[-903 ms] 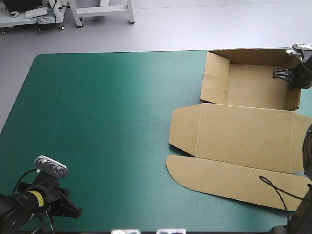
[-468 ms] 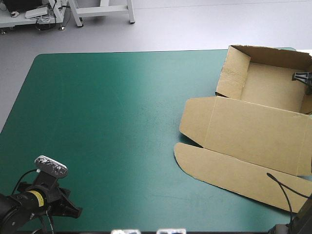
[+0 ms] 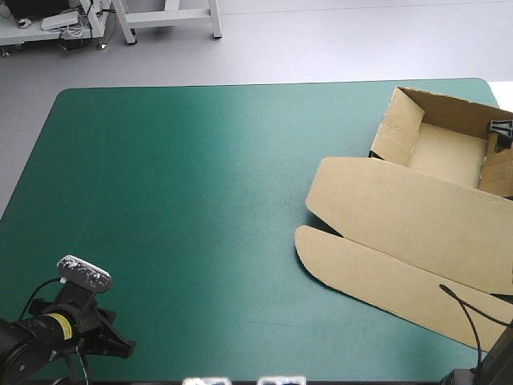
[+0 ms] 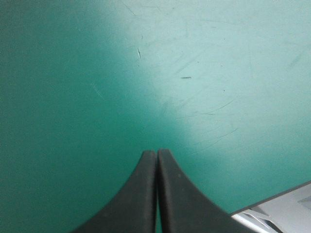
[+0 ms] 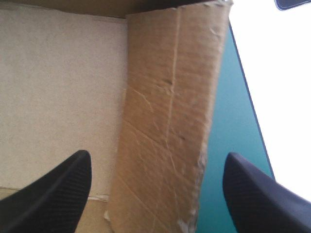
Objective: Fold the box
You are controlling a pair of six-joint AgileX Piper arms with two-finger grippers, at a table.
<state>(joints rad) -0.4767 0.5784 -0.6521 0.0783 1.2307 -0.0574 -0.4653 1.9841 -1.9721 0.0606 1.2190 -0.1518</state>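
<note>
Two things have changed about the box [image 3: 401, 216] since the earlier views. It has slid toward the table's far-right corner, and it has swung a little, so it now lies slantwise with part of it past the high view's right edge. It travelled with the right gripper [image 5: 156, 158], which has drawn back toward that corner, so I judge the gripper dragged it by the side wall. The folding itself looks no further on. The lid panel [image 3: 385, 204] and the long tuck flap [image 3: 377, 281] lie flat on the teal-green cover [image 3: 184, 200], on the robot's side of that gripper.

The right gripper's fingers stand wide apart, astride the tray's side wall [image 5: 170, 121]. One finger is over the tray floor [image 5: 58, 87] and the other is outside, over the cover. The wall rises between them unpinched and seems to lean slightly inward.

The tray is open with its walls raised, and it holds nothing but that one fingertip.

The left gripper [image 4: 157, 154] rests well apart from the box at the near-left corner. Its fingers are pressed together into a single point, clamped on nothing, with only bare cover ahead of them.
</note>
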